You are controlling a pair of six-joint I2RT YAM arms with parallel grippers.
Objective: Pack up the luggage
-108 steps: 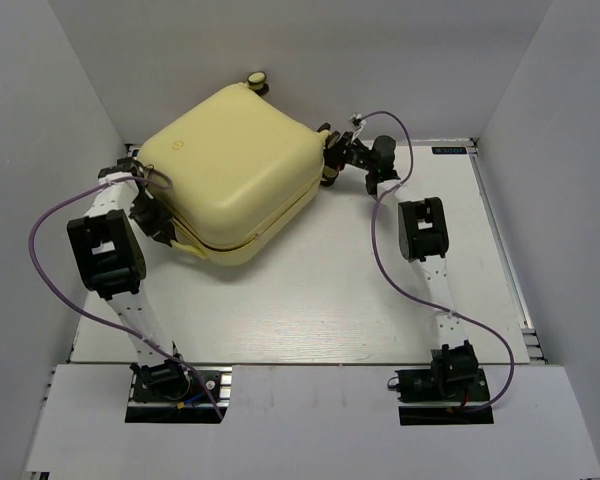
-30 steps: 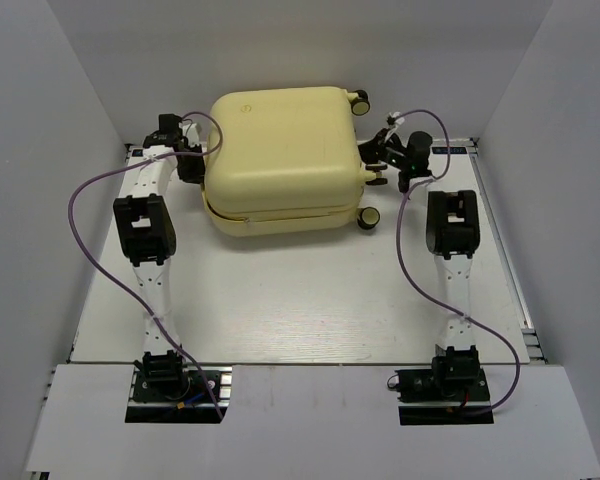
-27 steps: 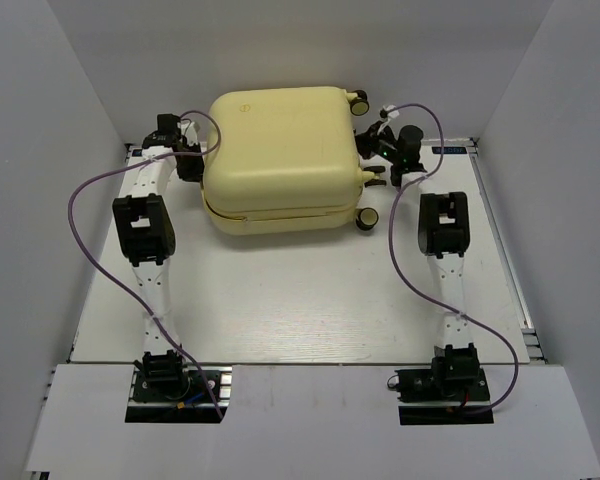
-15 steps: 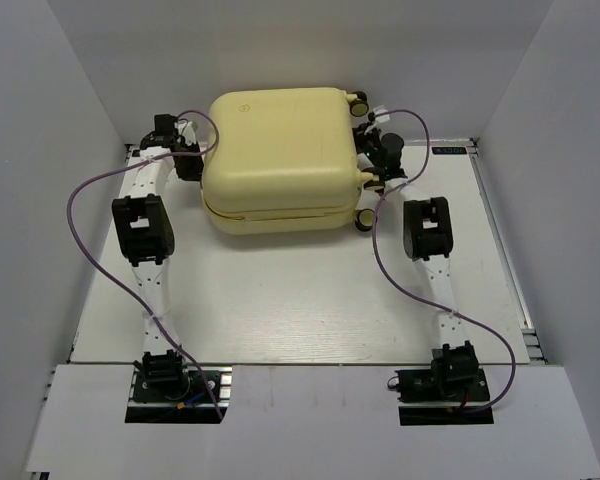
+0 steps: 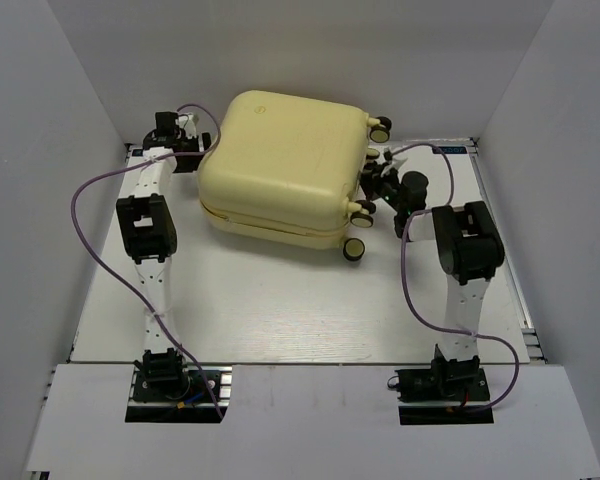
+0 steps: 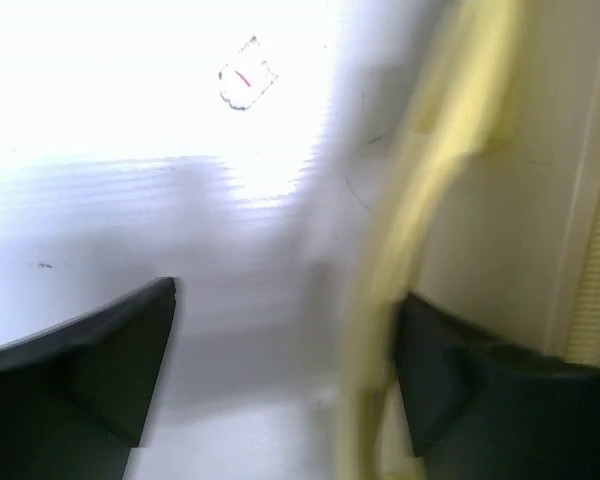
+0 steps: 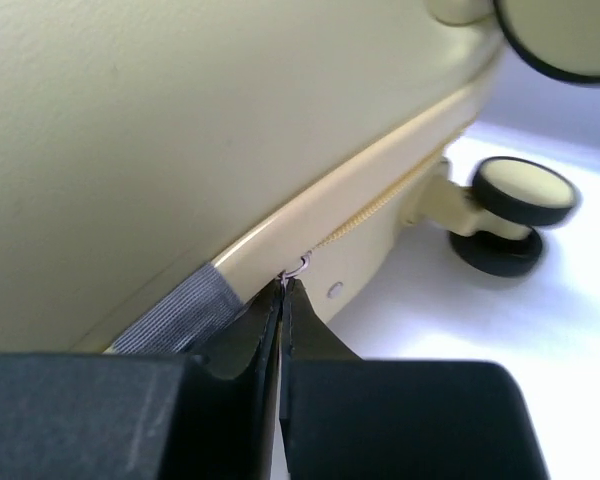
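The luggage (image 5: 280,160), a pale yellow hard-shell suitcase, lies closed and slightly turned at the back of the table. My left gripper (image 5: 192,150) is at its left end. In the left wrist view this gripper (image 6: 285,365) is open, and a blurred yellow strap (image 6: 420,240) runs loose just inside the right finger (image 6: 450,385). At the wheel end, my right gripper (image 5: 378,186) sits between the casters. Seen from the right wrist, the gripper (image 7: 282,287) is shut on the small metal zipper pull (image 7: 298,267) on the seam of the luggage (image 7: 130,120).
Caster wheels (image 5: 354,249) (image 7: 515,215) stick out at the suitcase's right end. A grey tape patch (image 7: 170,315) sits on the seam beside my right fingers. White walls enclose the table (image 5: 280,300) on three sides. Purple cables loop from both arms.
The left gripper has opened. The suitcase has turned clockwise, its wheel end swinging toward the front. The right gripper came nearer with it, still pinched shut.
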